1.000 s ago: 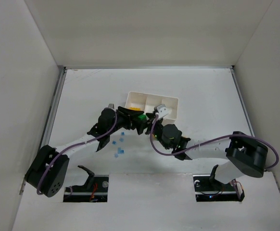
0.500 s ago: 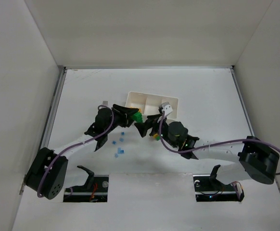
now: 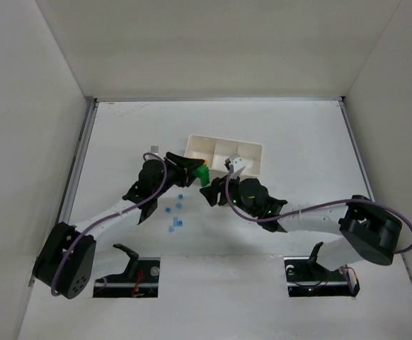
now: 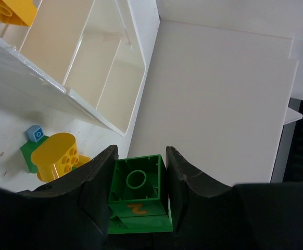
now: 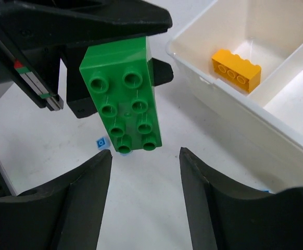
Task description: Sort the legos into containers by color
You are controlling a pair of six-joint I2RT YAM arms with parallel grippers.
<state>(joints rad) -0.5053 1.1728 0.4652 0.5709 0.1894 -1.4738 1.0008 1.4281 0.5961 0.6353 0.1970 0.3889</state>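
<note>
Right pincer [image 5: 144,156] retreated, facing green brick's [image 5: 124,109] long studded top.

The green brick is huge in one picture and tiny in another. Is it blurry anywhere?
Right wrist view: the green brick is close, crisp, studs clear. Left wrist view: right at the lens, also sharp, between dark fingers. Top view: far away, just a small green speck, no detail.
</note>
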